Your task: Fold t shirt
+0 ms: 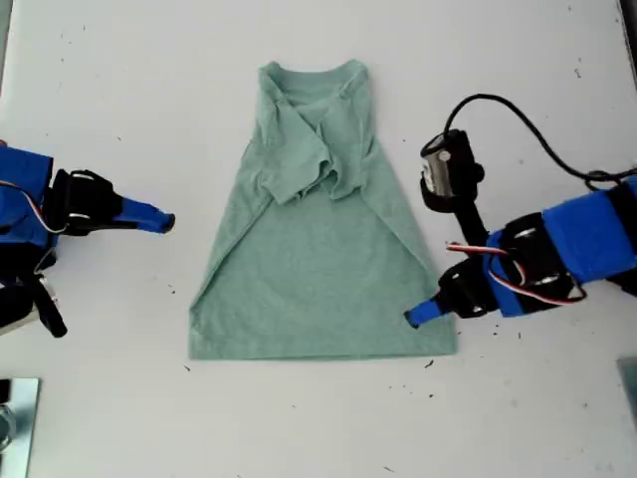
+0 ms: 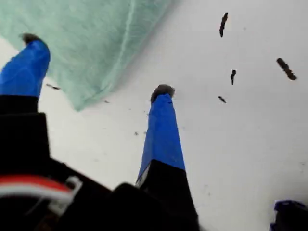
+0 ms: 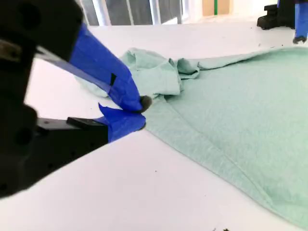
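T shirt (image 1: 318, 289) corner between my first gripper's (image 2: 96, 66) wide fingers (image 2: 162, 130); my second gripper's (image 3: 142, 113) closed.

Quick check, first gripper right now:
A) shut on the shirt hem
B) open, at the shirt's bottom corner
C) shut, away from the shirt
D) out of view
B: my first gripper has its jaws spread on either side of the t shirt's bottom corner, with no cloth pinched between them.

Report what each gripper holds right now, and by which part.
Nothing is held. My first gripper is open at a hem corner of the t shirt. My second gripper is shut and empty, beside the shirt's edge.
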You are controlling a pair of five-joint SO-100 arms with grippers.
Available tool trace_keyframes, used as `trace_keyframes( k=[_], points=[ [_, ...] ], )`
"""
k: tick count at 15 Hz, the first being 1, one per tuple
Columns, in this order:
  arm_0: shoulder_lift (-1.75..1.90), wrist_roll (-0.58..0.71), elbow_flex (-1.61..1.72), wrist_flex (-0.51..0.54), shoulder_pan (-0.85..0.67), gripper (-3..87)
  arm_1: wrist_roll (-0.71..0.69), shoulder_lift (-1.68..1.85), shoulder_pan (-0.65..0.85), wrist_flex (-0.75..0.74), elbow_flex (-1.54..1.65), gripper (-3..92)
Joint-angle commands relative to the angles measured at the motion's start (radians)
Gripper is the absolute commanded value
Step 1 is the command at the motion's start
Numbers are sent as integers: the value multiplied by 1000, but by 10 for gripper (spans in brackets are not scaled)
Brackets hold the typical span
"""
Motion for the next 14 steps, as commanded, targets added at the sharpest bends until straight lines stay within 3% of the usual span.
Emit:
trace_keyframes(
  k=[1, 3, 4, 6, 9, 12, 14],
  points=[
    [8, -3, 3, -5, 23, -1, 34, -86, -25, -153, 51, 333],
    [6, -3, 5, -6, 25, -1, 41, -198, -37, -270, 83, 198],
    [6, -5, 5, -6, 29, -1, 66, -238, -52, -276, 72, 46],
    [5, -5, 5, -6, 37, -1, 21, -207, -57, -256, 63, 16],
    [5, -5, 5, -6, 37, -1, -29, -152, -57, -20, -94, 14],
    [5, -8, 5, -6, 51, -1, -43, -172, -66, 410, -528, -2],
    [5, -8, 5, -6, 49, -1, -72, -192, -69, 465, -736, -3]
  ],
)
